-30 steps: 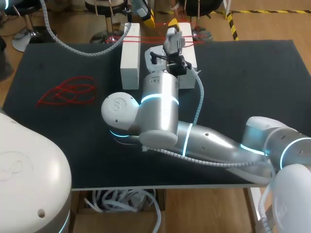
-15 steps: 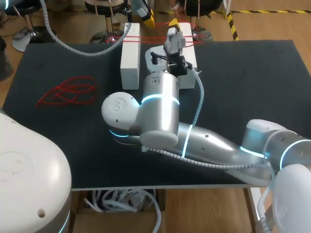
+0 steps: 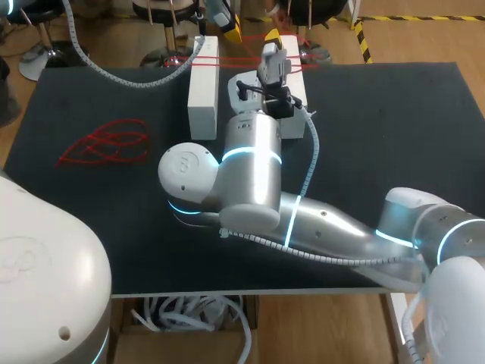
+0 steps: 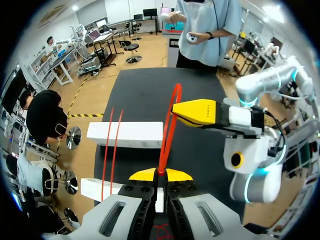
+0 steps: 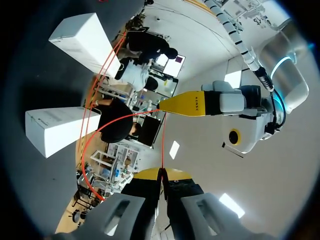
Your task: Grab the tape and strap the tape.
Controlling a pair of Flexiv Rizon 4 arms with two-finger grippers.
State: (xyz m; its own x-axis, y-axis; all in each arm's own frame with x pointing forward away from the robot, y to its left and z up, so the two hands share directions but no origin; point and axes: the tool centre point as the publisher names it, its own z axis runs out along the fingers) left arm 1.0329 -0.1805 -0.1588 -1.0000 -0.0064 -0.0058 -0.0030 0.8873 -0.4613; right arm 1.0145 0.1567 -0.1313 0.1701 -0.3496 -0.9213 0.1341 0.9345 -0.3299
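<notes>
Now, left fingers [image 4: 142, 175] and right fingers [image 5: 177, 175] each clench the red tape [image 4: 170, 120] beyond the boxes [image 4: 125, 135]; an even pull seems wise.

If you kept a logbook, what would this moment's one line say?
left tool: shut on red tape | right tool: shut on red tape | strands: across white boxes

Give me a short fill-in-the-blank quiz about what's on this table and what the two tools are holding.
1. The left tool is shut on a strand of ___ tape.
2. The right tool is ___ on that tape too.
3. Strands of it run across ___ white boxes.
4. A loose tangle of tape lies on the ___ table.

Missing words: red; shut; two; black.
</notes>
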